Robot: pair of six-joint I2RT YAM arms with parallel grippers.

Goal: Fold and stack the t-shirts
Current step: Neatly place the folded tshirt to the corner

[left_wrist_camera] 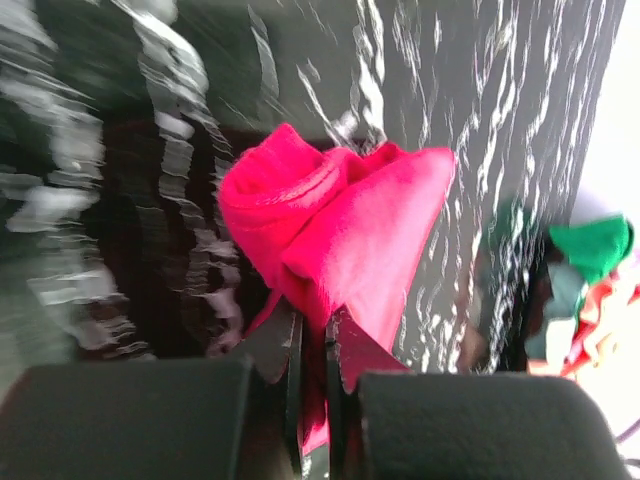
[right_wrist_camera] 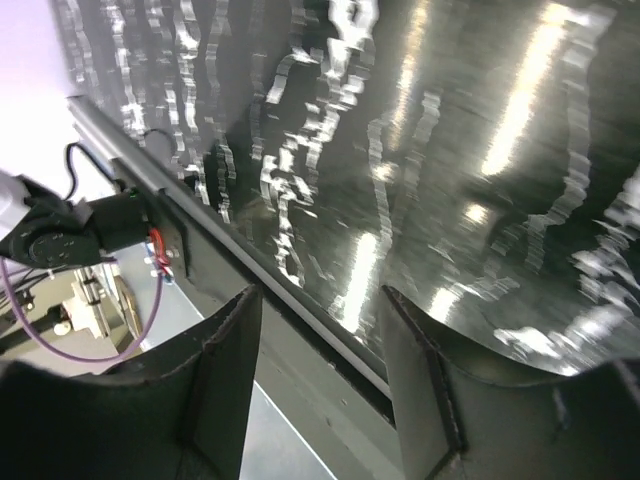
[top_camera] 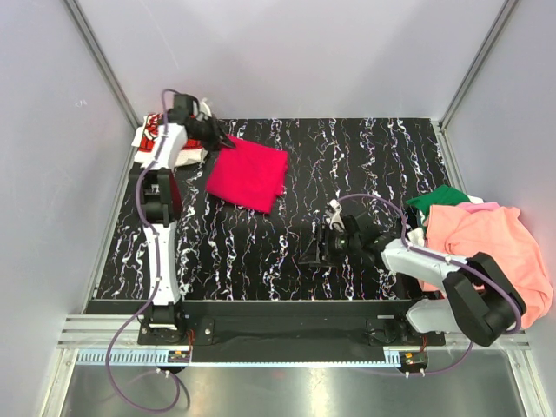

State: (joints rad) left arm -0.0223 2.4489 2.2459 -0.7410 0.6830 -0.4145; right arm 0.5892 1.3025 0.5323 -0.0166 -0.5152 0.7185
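The white t-shirt (top_camera: pixel 149 139) with red print lies at the far-left corner of the table (top_camera: pixel 261 252). It is just left of the left gripper (top_camera: pixel 215 136) and partly hidden under that arm.

The left gripper is closed. Its two fingers (left_wrist_camera: pixel 293 380) pinch a fold of the crimson t-shirt (top_camera: pixel 250 174) at the shirt's far-left corner. The rest of the crimson t-shirt lies on the table to the right of this gripper. In the left wrist view, the cloth bunches directly ahead of the fingertips.

The right gripper (top_camera: pixel 323 245) is over the table surface, well to the right of the crimson t-shirt and nearer the arm bases. Its jaws stand partly apart with nothing between them.

To the right of the right gripper, beside its arm at the table edge, lies a loose pile. A salmon-orange t-shirt (top_camera: pixel 491 248) is on top and a green t-shirt (top_camera: pixel 441 198) shows at the far side.
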